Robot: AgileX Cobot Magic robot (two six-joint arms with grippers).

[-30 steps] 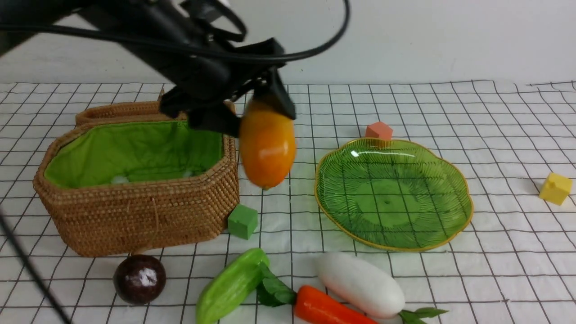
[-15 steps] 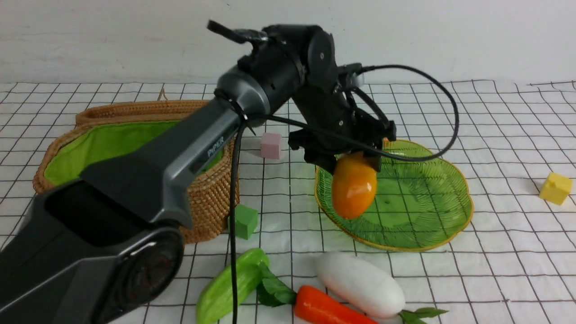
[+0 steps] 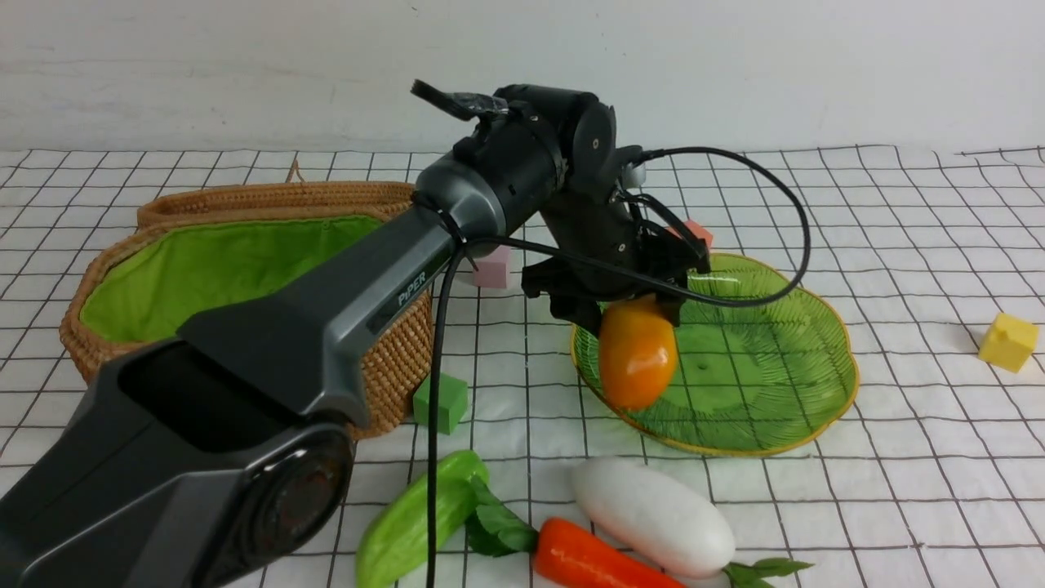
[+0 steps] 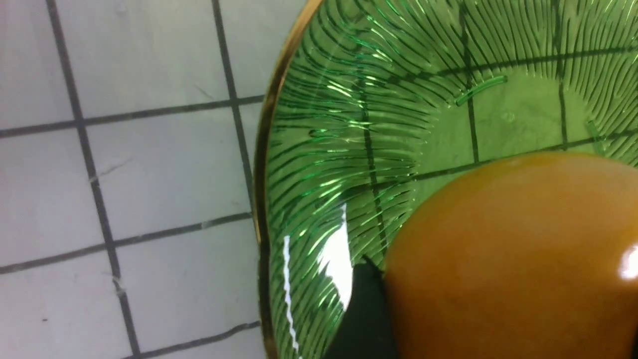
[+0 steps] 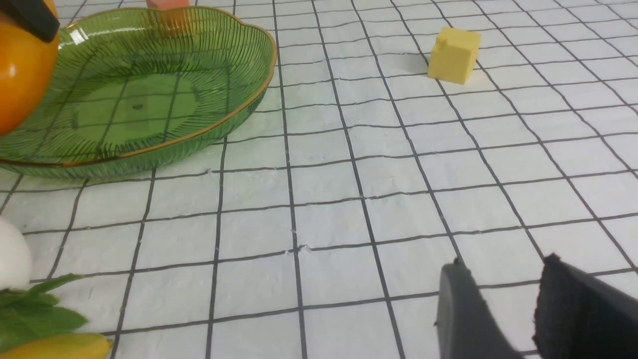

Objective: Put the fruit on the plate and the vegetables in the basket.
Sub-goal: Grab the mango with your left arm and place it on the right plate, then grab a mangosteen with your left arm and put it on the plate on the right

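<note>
Your L gripper (image 3: 633, 309) grips the mango (image 3: 637, 359) by its top, over the plate's (image 3: 759, 376) left part; R gripper (image 5: 501, 279) sits slightly parted, empty.

Plain white wall (image 3: 816, 65); white cloth (image 3: 898, 490) w/ black grid.

Left gripper (image 3: 627, 312) carrying mango (image 3: 638, 355) away from basket (image 3: 204, 204), crossing to plate (image 3: 784, 425) left edge; now holding still.
</note>
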